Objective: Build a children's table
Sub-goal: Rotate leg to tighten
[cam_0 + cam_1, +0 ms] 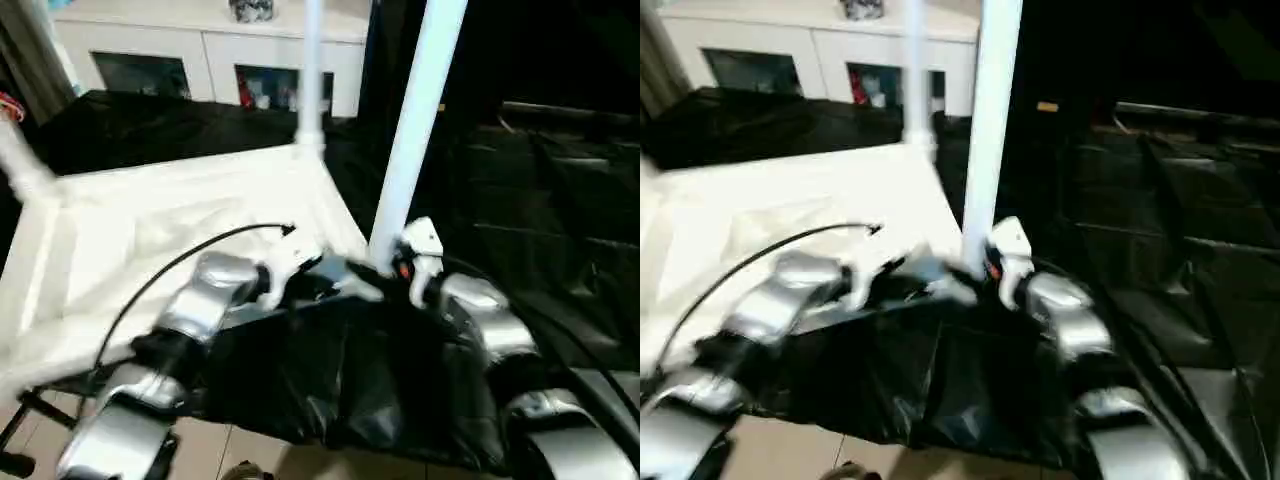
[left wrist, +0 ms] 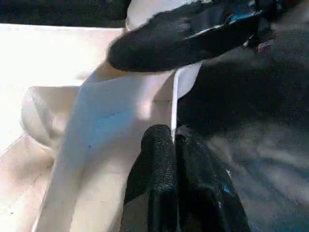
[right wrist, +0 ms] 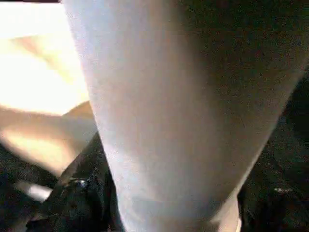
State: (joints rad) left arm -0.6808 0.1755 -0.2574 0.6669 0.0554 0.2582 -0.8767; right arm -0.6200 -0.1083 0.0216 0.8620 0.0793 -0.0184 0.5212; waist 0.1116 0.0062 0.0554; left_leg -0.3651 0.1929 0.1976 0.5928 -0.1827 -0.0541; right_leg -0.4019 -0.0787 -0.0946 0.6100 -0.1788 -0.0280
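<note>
Upright leg (image 1: 410, 130) blocks near corner; tabletop underside (image 1: 150, 230) open

Black sheeting (image 1: 330, 385) covers the work surface, carrying the inverted white table top (image 1: 150, 230) just ahead of both grippers; tiled floor (image 1: 230, 450) below.

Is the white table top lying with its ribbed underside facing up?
Yes: the table top shows its raised rim and ribs upward, and two legs rise from its corners.
</note>
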